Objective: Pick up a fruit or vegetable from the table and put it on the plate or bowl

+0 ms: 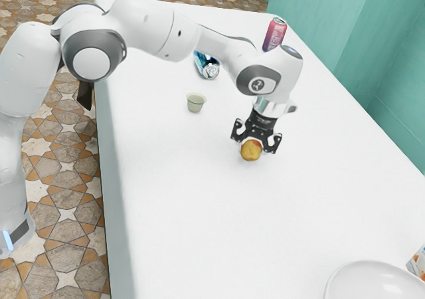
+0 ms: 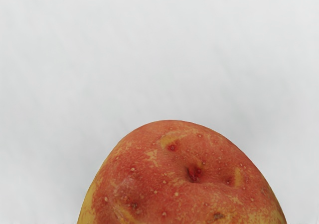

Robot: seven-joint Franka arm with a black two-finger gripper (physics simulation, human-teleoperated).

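Bright, even light washes the white table (image 1: 199, 212), shadows faint.

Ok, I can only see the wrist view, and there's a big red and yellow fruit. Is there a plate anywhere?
Observer: Yes, a white plate sits at the exterior view's lower right, far from the fruit.
Operator: Is my pincer holding the fruit?
Observer: Yes, the pincer is closed on it, and the fruit is off the table.
Operator: What else is there?
Observer: Behind the arm are a small cup, a standing can and a lying can.
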